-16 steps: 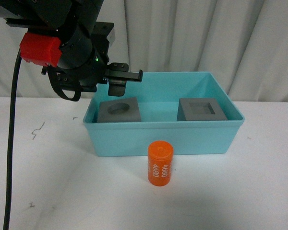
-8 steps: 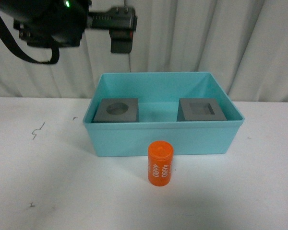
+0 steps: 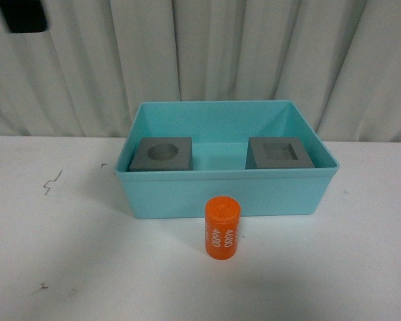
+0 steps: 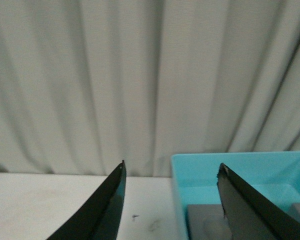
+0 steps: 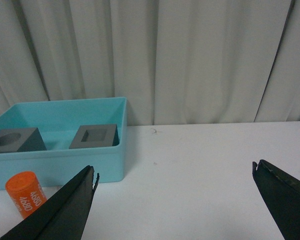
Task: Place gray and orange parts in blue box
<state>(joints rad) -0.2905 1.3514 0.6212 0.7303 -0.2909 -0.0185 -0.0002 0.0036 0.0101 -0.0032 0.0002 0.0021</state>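
Looks light, rigid and slick, so best to pinch the upright orange cylinder (image 3: 222, 226) across its round flank at mid-height, ahead and leftward of the right gripper (image 5: 174, 170), spread empty like the left gripper (image 4: 172, 164), just outside the blue box (image 3: 227, 194) holding both gray cubes (image 3: 162, 154).

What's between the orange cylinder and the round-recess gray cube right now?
Only the front wall of the blue box: the orange cylinder stands outside it, the round-recess gray cube inside. The front view shows this.

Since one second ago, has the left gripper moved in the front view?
Yes. The left gripper rose up and leftward from the blue box, almost out of frame.
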